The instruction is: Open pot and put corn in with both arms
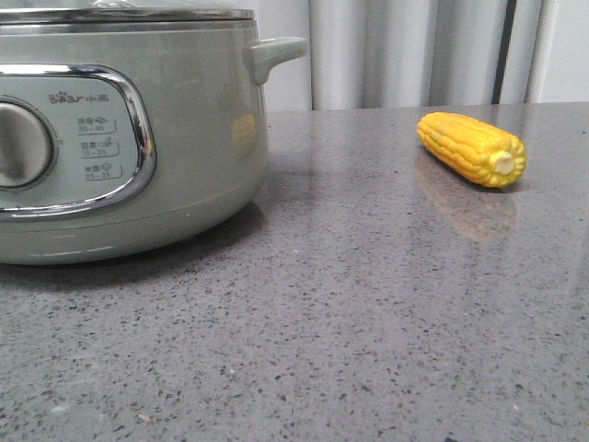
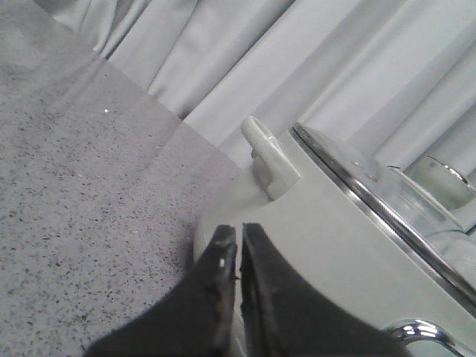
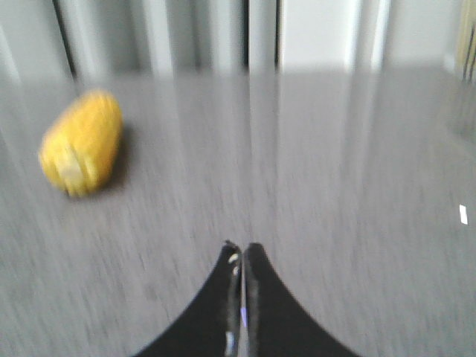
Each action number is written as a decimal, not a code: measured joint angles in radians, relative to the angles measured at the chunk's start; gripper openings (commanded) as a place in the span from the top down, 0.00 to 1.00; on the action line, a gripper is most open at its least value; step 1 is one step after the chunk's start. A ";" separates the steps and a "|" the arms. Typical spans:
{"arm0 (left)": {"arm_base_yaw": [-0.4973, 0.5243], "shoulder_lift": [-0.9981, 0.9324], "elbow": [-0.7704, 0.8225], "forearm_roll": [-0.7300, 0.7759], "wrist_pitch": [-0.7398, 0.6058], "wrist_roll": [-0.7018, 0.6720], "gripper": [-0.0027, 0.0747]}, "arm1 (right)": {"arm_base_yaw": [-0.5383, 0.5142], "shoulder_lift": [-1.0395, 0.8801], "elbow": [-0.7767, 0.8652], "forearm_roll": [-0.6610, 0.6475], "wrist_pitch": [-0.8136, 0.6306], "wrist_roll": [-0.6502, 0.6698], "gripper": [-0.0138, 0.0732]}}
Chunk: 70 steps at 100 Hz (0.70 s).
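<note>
The pale grey-green pot (image 1: 175,138) stands at the left in the front view, its steel-rimmed lid (image 1: 120,14) on. Its chrome-framed panel, knob (image 1: 20,145) and side handle (image 1: 276,53) show. The yellow corn (image 1: 471,147) lies on the table at the right, its pale stem end towards the camera. Neither gripper shows in the front view. In the left wrist view my left gripper (image 2: 239,230) is shut and empty, close beside the pot wall (image 2: 335,238) below a side handle (image 2: 269,156). In the blurred right wrist view my right gripper (image 3: 242,249) is shut and empty above the table, apart from the corn (image 3: 80,141).
The grey speckled table (image 1: 368,322) stretches across the front. Pale curtains (image 1: 414,46) hang behind the table's far edge. The lid's glass and its knob (image 2: 439,178) show in the left wrist view.
</note>
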<state>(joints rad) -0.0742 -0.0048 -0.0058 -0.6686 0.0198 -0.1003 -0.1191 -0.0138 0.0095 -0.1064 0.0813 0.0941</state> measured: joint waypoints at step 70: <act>0.000 0.213 -0.325 0.080 0.248 0.408 0.82 | 0.000 0.292 -0.467 0.213 0.144 -0.002 0.64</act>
<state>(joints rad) -0.0742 0.2083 -0.3306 -0.5891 0.2682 0.3077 -0.1191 0.2778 -0.4571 0.1063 0.2253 0.0917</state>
